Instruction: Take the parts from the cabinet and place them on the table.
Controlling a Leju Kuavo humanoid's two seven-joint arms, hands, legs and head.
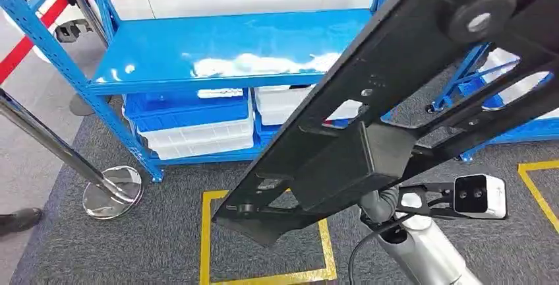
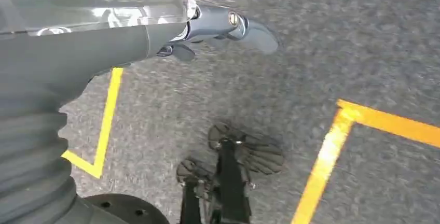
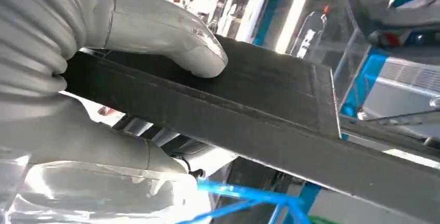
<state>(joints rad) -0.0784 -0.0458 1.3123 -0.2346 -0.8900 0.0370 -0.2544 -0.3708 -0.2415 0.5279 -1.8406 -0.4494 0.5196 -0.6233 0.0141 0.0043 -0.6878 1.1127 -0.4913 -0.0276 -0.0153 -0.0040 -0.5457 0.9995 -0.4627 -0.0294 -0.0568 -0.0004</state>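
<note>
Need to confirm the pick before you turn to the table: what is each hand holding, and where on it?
The right hand grips the long black metal part at its boxy middle section, thumb pressed on top. The left hand holds nothing, hanging over the carpet.

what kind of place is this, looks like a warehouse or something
Likely a factory or test workshop floor: blue steel shelving holding white and blue bins, yellow tape squares marking stations on grey carpet, and a stanchion post. The right hand holds a black metal part.

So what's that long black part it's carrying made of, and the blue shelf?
The black part looks like matte painted sheet metal: thin flat walls with punched holes and slots, though stiff plastic is possible. The blue shelf looks like glossy painted steel, with bright reflections and perforated uprights.
</note>
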